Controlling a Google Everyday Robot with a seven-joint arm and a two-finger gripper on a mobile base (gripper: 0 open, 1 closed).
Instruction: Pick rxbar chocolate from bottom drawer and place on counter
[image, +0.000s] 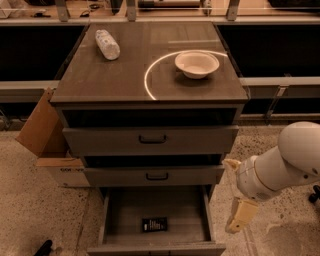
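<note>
The rxbar chocolate (154, 224), a small flat black wrapper with pale lettering, lies on the floor of the open bottom drawer (115, 220), near its front. The counter (120, 75) is the glossy wood-grain cabinet top with a curved light reflection. My gripper (240, 215) hangs at the end of the white arm, right of the cabinet and just outside the bottom drawer's right wall, at about the drawer's height. It is apart from the bar and nothing shows in it.
On the counter stand a white bowl (196, 63) at the right and a white crinkled packet (107, 44) at the back left. The two upper drawers (150, 140) are pulled out a little. A cardboard box (42, 135) leans against the cabinet's left side.
</note>
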